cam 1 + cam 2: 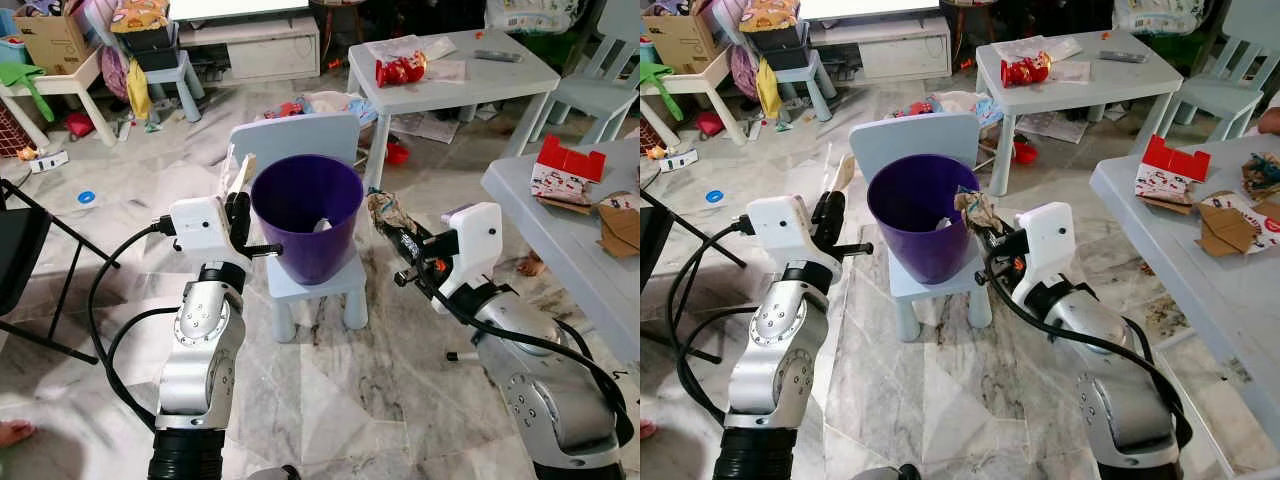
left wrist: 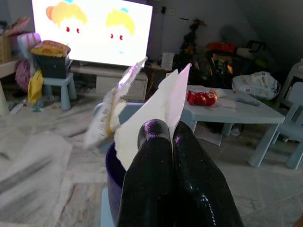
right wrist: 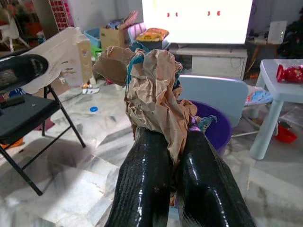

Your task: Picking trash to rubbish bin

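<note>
**Both pincers loaded beside the purple bin**

The left pincer (image 1: 240,190) is clamped on a white paper scrap (image 2: 156,111), its two black fingers (image 2: 151,184) pressed together around the sheet, which stands up above the fingertips alongside a pale plastic wrapper (image 2: 111,111). It sits just beside the left rim of the purple bin (image 1: 305,225), near rim height.

The right pincer (image 1: 395,232) is clamped on a wad of crumpled brown paper (image 3: 154,92) with bits of blue-green showing in the folds. The wad is held just off the bin's right rim, not over the opening.

The bin stands upright on the seat of a small pale blue chair (image 1: 300,140), and a light scrap (image 1: 322,226) lies inside it.

Beyond the chair stands a small white table (image 1: 500,75) carrying a red packet (image 1: 400,68). At the robot's right, another table (image 1: 560,230) holds a red and white carton (image 1: 565,170) and torn cardboard (image 1: 620,228). A black folding chair (image 3: 23,109) stands at the left on the marble floor (image 1: 330,390).
</note>
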You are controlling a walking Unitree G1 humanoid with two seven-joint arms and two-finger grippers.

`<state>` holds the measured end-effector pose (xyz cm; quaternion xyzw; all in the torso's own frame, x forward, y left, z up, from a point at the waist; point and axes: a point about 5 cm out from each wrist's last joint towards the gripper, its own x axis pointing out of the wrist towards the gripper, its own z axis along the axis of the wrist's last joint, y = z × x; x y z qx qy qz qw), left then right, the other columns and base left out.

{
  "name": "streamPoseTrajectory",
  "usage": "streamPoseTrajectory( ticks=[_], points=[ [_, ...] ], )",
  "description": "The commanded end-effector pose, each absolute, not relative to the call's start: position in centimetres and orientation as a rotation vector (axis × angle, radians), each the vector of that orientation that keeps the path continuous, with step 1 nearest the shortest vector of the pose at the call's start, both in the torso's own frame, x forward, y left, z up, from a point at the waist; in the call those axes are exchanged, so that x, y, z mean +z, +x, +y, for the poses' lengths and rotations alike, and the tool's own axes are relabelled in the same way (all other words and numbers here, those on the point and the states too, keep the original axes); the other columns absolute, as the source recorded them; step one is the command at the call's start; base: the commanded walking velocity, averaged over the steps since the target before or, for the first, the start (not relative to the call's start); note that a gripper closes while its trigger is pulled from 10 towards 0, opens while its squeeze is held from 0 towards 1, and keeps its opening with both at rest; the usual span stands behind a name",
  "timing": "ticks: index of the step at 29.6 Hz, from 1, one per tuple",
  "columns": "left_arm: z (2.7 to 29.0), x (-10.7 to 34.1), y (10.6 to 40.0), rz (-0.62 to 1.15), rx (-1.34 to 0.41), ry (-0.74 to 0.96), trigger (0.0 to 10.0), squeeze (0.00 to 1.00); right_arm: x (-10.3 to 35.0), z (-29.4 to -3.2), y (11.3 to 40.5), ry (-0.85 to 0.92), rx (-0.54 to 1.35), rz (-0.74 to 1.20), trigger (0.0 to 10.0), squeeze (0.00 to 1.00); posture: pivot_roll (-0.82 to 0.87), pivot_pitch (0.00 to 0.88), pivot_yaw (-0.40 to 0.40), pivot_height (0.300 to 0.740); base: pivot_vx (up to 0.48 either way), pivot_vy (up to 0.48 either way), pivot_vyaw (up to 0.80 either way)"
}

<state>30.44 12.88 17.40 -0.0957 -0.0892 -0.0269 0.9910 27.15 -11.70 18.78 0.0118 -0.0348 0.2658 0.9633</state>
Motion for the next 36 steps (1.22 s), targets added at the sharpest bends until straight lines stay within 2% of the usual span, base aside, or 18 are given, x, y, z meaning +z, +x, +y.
streamPoseTrajectory(
  ticks=[1, 5, 23, 33, 36],
  points=[
    [12.52, 17.44, 30.29, -0.184, -0.071, -0.199, 0.0, 0.0, 18.97, -11.79, 26.97, 0.014, 0.542, -0.083, 0.0, 0.0, 0.0, 0.109, 0.021, 0.74, 0.292, 0.0, 0.0],
    [12.4, 17.35, 30.22, -0.18, -0.072, -0.2, 0.0, 0.0, 18.95, -11.71, 26.89, 0.012, 0.55, -0.083, 0.0, 0.0, 0.0, 0.111, 0.019, 0.74, 0.292, 0.0, 0.1],
    [12.3, 17.2, 30.34, -0.174, -0.076, -0.2, 0.0, 0.0, 18.9, -11.54, 26.92, 0.01, 0.56, -0.083, 0.0, 0.0, 0.0, 0.107, 0.016, 0.74, 0.29, 0.0, 0.51],
    [12.17, 17.13, 30.39, -0.173, -0.079, -0.203, 0.0, 0.0, 18.94, -11.59, 27.03, 0.027, 0.562, -0.076, 0.0, 0.0, 0.0, 0.101, 0.013, 0.74, 0.291, 0.0, 0.0],
    [12.18, 17.06, 30.37, -0.17, -0.079, -0.204, 0.0, 0.0, 18.97, -11.57, 27.07, 0.035, 0.561, -0.075, 0.0, 0.0, 0.0, 0.102, 0.012, 0.74, 0.401, 0.0, -0.77]
  ],
)
